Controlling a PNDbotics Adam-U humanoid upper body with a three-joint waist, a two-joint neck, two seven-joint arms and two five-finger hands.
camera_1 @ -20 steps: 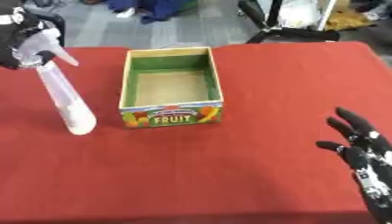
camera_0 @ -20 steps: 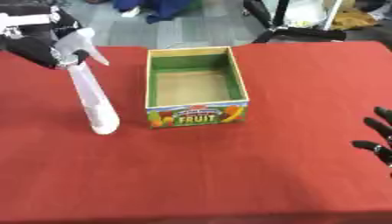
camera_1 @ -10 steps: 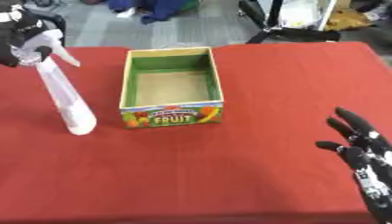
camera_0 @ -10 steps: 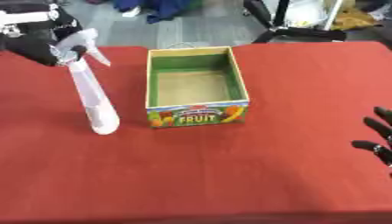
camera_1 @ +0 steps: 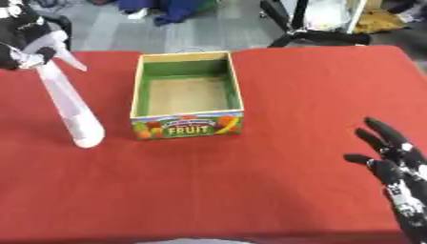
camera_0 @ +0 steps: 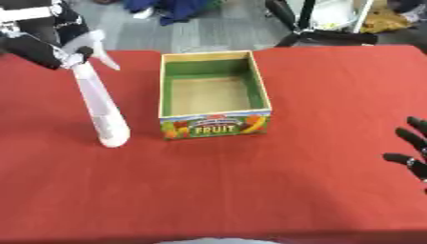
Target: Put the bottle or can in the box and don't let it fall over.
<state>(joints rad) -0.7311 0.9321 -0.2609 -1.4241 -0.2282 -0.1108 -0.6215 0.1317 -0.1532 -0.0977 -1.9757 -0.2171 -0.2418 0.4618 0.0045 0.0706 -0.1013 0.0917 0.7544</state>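
White spray bottle (camera_0: 98, 102) stands on the table below the left hand (camera_0: 52, 40) curled round its top, left of the box (camera_0: 213, 93); lifted like that, it could swing and topple.

A red cloth (camera_0: 250, 190) is being seen spread across the table. Beyond the cloth's far edge, grey floor (camera_0: 142, 33) is being shown, with a blue heap (camera_0: 179, 8) lying on it and black chair legs (camera_0: 321, 33) standing nearby.
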